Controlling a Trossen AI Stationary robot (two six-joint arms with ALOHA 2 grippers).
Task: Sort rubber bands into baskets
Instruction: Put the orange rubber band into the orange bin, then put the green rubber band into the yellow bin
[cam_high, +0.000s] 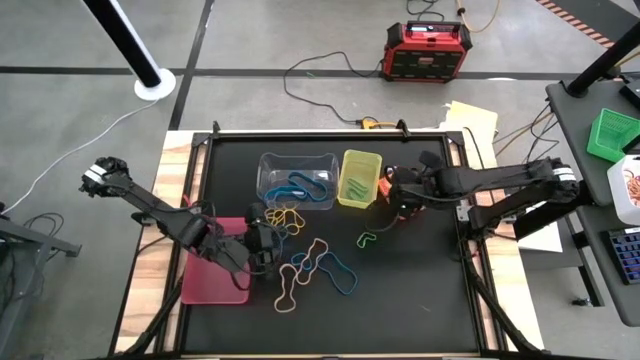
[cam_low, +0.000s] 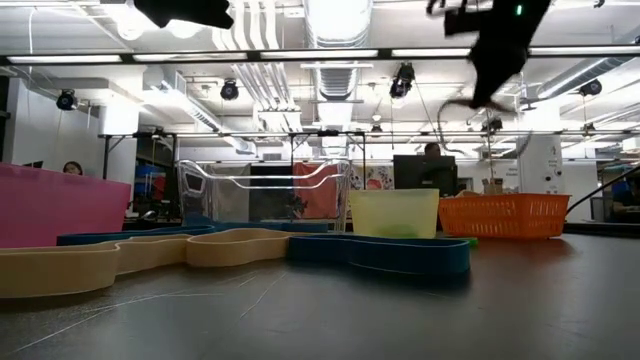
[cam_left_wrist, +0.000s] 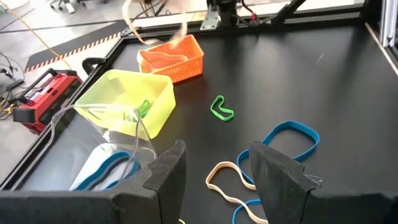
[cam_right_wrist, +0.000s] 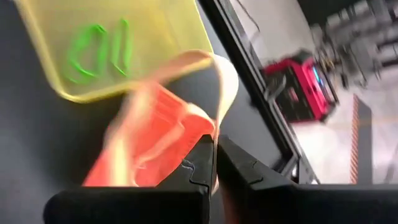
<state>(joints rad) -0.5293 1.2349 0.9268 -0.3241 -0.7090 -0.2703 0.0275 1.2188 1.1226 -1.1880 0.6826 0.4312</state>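
Note:
My right gripper (cam_high: 398, 200) hangs over the orange bin (cam_left_wrist: 171, 59), shut on a tan rubber band (cam_right_wrist: 214, 68). My left gripper (cam_left_wrist: 214, 168) stands open above the table next to the pink tray (cam_high: 215, 265), with nothing between its fingers. The clear tub (cam_high: 297, 180) holds blue bands. Green bands lie in the yellow-green bin (cam_high: 358, 178). Loose on the table lie yellow bands (cam_high: 290, 213), a tan band (cam_high: 318, 250), two blue bands (cam_high: 338, 270) and a green band (cam_high: 367, 239). My right gripper pinches the tan band between its two shut fingers, at one spot on the loop (cam_right_wrist: 217, 127). The fingers slant down from the table's right side. The band (cam_left_wrist: 180, 31) hangs as a slack loop over the orange bin, clear of the table.
A raised frame (cam_high: 465, 200) runs around the black mat. The tub and the two bins stand in a row at the far middle, close together. The mat's near part (cam_high: 400, 310) holds no objects. A red device (cam_high: 422, 50) and cables lie on the floor beyond.

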